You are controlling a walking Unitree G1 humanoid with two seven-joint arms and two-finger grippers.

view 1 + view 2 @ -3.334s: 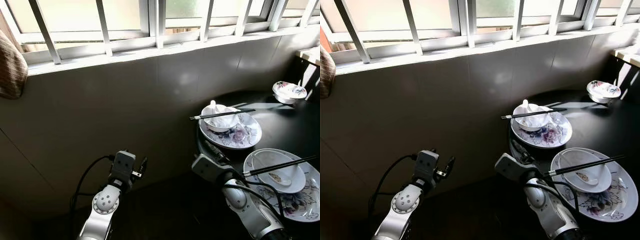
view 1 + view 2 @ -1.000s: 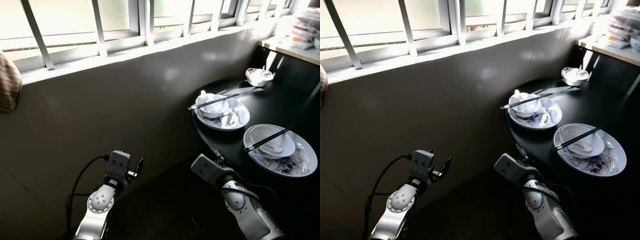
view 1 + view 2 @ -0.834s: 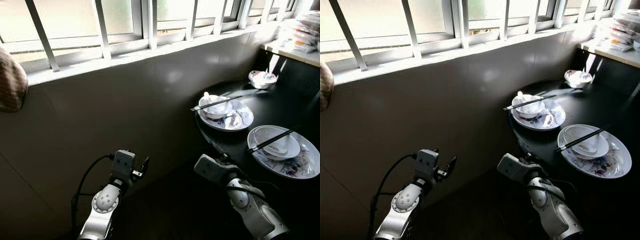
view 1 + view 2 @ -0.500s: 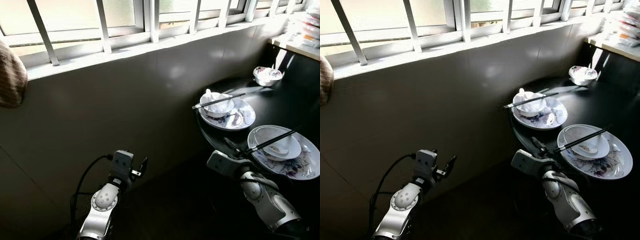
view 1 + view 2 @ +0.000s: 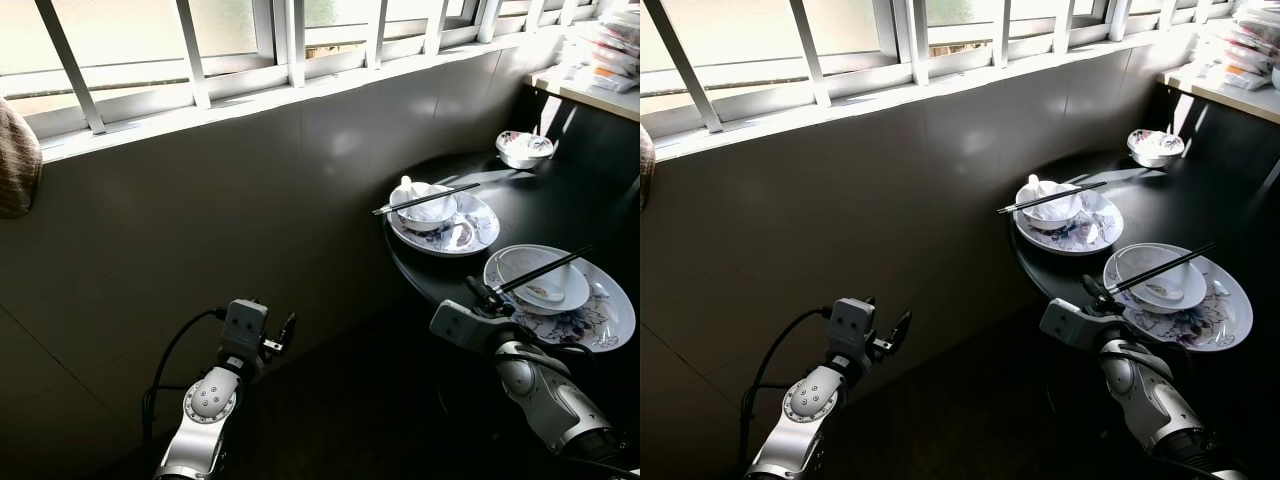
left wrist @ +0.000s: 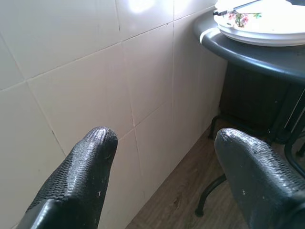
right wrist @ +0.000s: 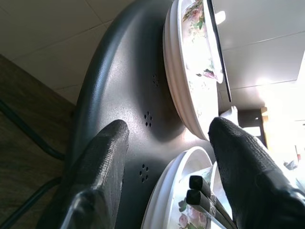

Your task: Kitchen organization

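Note:
A round black table (image 5: pixel 560 205) carries two floral plates. The near plate (image 5: pixel 603 328) holds a white bowl (image 5: pixel 530 277) with black chopsticks (image 5: pixel 548 268) laid across it. On the far plate (image 5: pixel 480 234) stands a second bowl (image 5: pixel 424 208) with a spoon and chopsticks (image 5: pixel 425 199). My right gripper (image 5: pixel 483 296) is open at the table's front-left edge, just short of the near plate; the right wrist view shows the plate's edge and the chopstick ends between its fingers (image 7: pixel 112 143). My left gripper (image 5: pixel 285 330) hangs open and low by the tiled wall (image 6: pixel 86 76).
A small floral bowl (image 5: pixel 524 148) sits at the table's far side. A counter with stacked items (image 5: pixel 598 55) lies at the far right. A barred window (image 5: pixel 280 40) runs above the wall, and a brown cloth (image 5: pixel 15 150) hangs left. Table legs (image 6: pixel 209 200) stand on wooden floor.
The camera has shifted slightly. My right arm has moved right and forward, so its fingers now reach the table edge beside the near plate. The left arm has stayed put.

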